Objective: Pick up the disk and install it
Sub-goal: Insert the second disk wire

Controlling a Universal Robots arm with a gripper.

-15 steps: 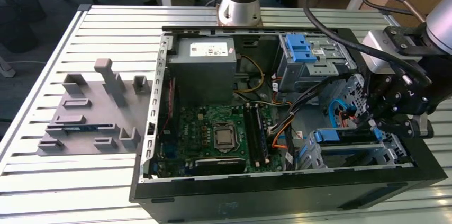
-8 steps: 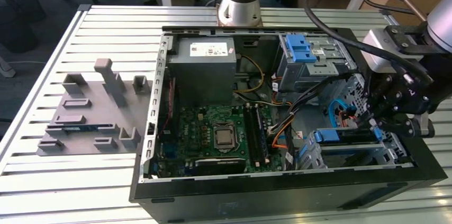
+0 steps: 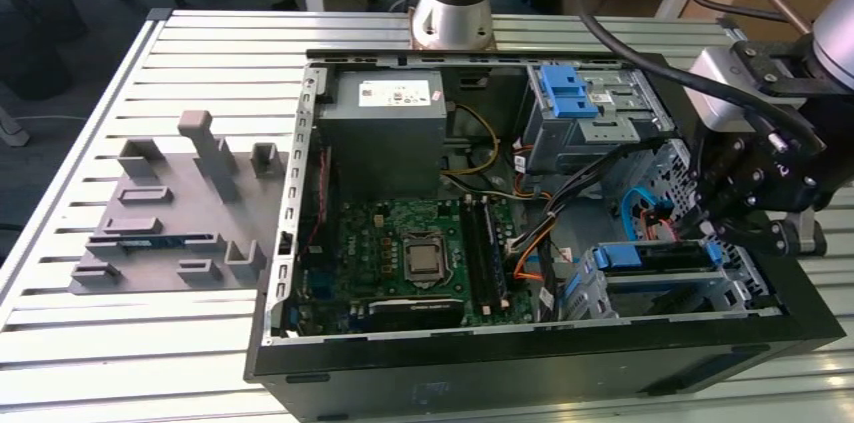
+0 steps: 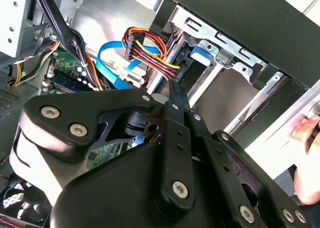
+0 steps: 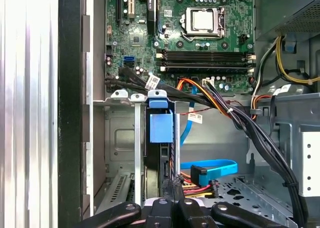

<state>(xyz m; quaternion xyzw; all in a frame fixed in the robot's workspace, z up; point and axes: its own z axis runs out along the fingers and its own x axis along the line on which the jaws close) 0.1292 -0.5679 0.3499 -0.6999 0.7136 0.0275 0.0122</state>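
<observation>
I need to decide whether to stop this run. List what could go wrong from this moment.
1. The gripper hangs low inside the open computer case, beside the drive bay where the disk with its blue rails sits. Loose red, yellow and black power cables and a blue data cable lie close by and could snag.
2. A person's hand rests at the table edge, off to the side of the arm; contact seems possible.
3. The motherboard lies exposed beside the bay.

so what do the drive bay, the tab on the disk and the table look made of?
Drive bay: looks like bare sheet steel, dull grey, with punched slots and folded edges. Tab on the disk seated in the bay: probably moulded plastic, solid blue, smooth and slightly glossy. Table: likely extruded aluminium, pale matte silver with parallel grooves along its length.
</observation>
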